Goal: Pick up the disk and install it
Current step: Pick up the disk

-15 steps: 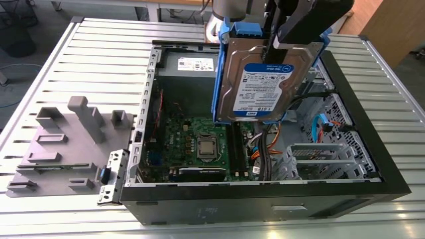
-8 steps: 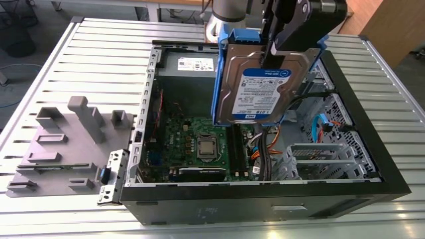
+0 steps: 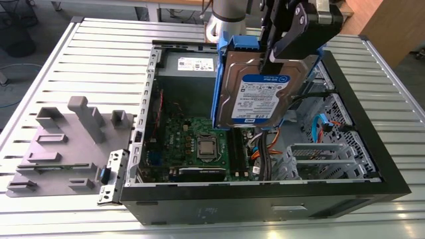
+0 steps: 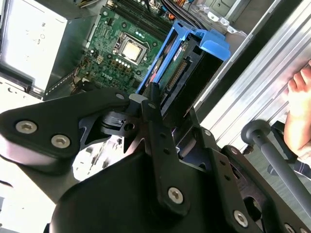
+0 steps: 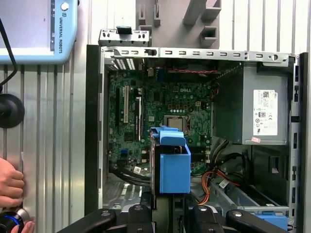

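Slatted metal table (image 3: 86, 59) underneath it all, and on it an open computer case (image 3: 265, 206) lying on its side. Above the case hangs the claw (image 3: 275, 62), clamped tight on the disk (image 3: 256, 94): silver drive, white-and-blue label, blue bracket around it, held upright and clear of the case. Below the claw, inside the case, lies the green motherboard (image 3: 199, 144). The metal drive cage (image 3: 319, 159) sits lower too, off toward the exterior view's right. The grey power supply (image 5: 257, 111) with its white sticker fills a corner of the case. Well away from the claw, on the exterior view's left, a grey fixture (image 3: 66, 144) rests on the table. A person's hand (image 5: 9, 187) sits on the slats outside the case, far from the claw.
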### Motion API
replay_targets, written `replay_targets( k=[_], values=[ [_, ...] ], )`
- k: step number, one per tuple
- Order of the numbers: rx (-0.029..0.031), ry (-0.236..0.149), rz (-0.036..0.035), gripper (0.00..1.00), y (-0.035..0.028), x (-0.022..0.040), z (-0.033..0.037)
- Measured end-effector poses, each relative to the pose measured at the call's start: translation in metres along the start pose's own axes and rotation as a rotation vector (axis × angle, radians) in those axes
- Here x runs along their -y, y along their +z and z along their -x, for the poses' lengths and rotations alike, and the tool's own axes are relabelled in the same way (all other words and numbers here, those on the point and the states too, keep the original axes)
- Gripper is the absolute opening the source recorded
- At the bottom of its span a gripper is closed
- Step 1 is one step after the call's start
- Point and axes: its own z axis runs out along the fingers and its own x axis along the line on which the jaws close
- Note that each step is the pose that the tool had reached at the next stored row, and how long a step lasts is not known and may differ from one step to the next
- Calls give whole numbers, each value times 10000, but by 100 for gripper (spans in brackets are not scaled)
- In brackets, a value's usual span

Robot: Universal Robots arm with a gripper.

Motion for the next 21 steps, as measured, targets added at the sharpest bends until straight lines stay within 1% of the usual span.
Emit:
replay_targets(
  k=[8, 17, 21],
  values=[
    [1, 2, 0, 35, 17, -1, -90],
    [0, 1, 0, 35, 49, -1, -197],
    [2, 2, -1, 35, 67, 0, -233]
  ],
)
